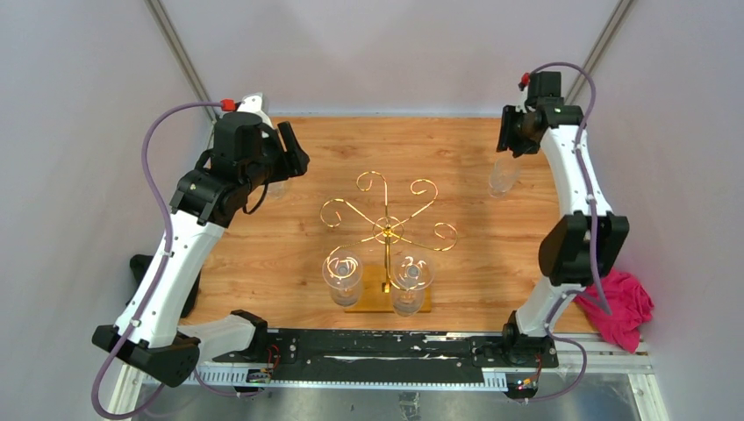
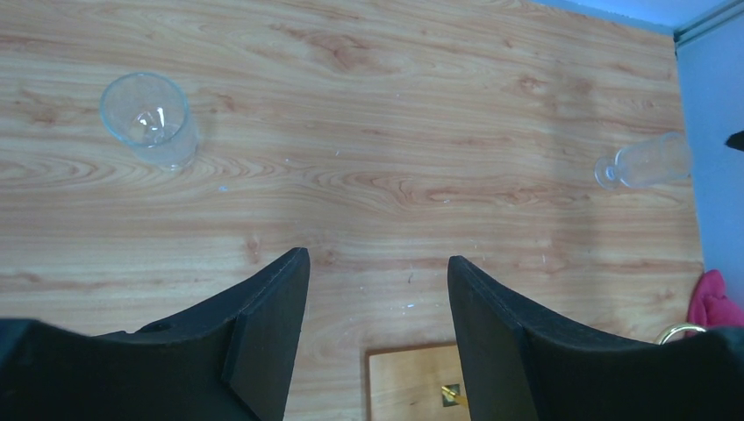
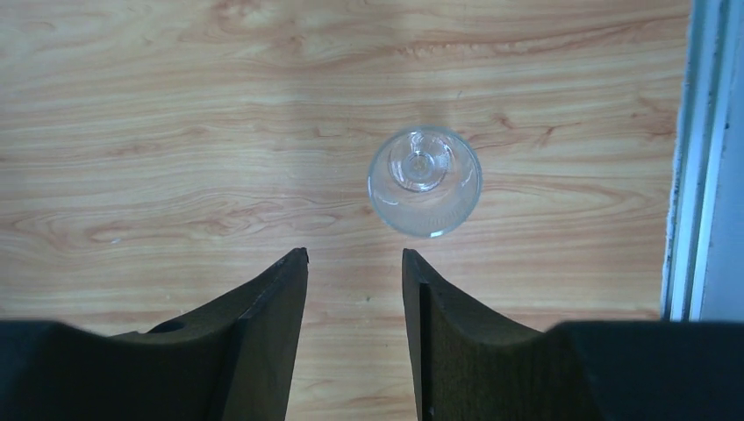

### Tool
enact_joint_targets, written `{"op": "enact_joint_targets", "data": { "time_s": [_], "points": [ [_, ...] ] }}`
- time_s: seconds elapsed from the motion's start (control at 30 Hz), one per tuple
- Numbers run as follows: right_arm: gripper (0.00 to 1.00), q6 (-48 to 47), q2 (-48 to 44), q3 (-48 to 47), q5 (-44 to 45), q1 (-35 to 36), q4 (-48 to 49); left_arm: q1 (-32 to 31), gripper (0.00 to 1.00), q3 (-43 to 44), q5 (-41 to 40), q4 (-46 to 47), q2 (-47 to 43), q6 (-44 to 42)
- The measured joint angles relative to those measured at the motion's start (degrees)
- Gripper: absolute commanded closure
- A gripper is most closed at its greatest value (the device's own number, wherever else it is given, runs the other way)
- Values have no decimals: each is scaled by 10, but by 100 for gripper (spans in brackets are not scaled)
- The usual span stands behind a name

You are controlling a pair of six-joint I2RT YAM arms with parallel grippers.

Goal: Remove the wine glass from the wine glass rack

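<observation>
The gold wire wine glass rack (image 1: 386, 230) stands mid-table on its wooden base (image 1: 373, 301). Two clear wine glasses hang from it at the near side, one on the left (image 1: 342, 276) and one on the right (image 1: 411, 281). My left gripper (image 1: 296, 156) is open and empty at the back left. In the left wrist view (image 2: 377, 259) the base (image 2: 412, 381) lies between its fingers. My right gripper (image 1: 506, 156) is open and empty at the back right. In the right wrist view (image 3: 354, 254) a glass (image 3: 425, 181) stands on the table just beyond its fingertips.
One glass stands on the table at the back right (image 1: 503, 178) and another by my left gripper (image 1: 276, 187); both also show in the left wrist view, one at the left (image 2: 149, 120) and one at the right (image 2: 645, 162). A pink cloth (image 1: 621, 307) lies at the right edge.
</observation>
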State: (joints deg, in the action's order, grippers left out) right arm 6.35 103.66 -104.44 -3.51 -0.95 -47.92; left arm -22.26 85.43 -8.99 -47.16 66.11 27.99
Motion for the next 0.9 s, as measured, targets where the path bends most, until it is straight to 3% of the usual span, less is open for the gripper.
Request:
{"op": "enact_joint_targets", "data": {
  "time_s": [0.3,0.43,0.57,0.67,0.9],
  "points": [
    [53,42,-276,117,-96,25,59,0,35,-12,10,8,-6,1],
    [56,48,-369,110,-124,135,73,0,36,-17,11,8,-8,3],
    [63,45,-383,61,-115,279,65,0,35,-17,14,8,-15,9],
    [63,42,-378,42,-107,355,59,0,35,-19,15,8,-29,12],
    [46,24,-330,38,-33,542,17,0,34,-19,21,8,-81,18]
  ]
}}
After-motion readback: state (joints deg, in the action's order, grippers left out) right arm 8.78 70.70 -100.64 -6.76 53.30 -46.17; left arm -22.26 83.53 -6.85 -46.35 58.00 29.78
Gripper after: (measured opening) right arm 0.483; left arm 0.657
